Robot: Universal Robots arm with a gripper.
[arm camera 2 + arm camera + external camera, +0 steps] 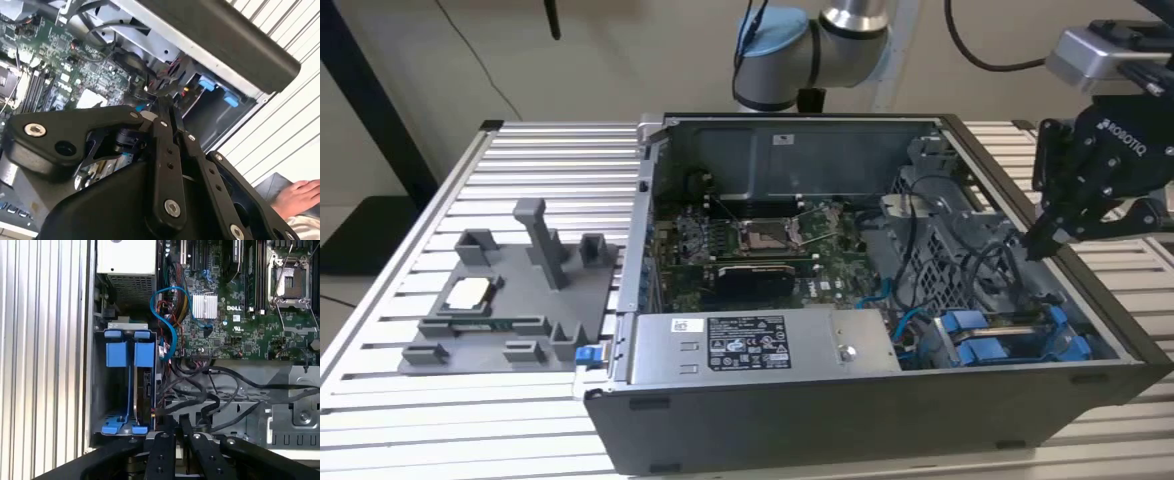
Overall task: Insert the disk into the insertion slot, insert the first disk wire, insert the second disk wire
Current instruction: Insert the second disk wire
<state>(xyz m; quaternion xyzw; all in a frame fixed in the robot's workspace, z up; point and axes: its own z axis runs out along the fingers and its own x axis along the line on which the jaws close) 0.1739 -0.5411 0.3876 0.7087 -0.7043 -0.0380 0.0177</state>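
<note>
slatted table (454,425), computer case (854,425), grey fixture tray (507,335)

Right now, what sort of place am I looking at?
Probably a robotics lab or test bench for computer assembly: an opened desktop computer case lies on a slatted metal table, a grey fixture tray sits beside it, and a robot arm reaches over it.

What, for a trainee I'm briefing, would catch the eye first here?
The open dark grey metal computer case lies on the slatted table, its green motherboard exposed. At the exterior view's right, the black gripper hangs near bright blue plastic drive carriers in the case's corner.
</note>
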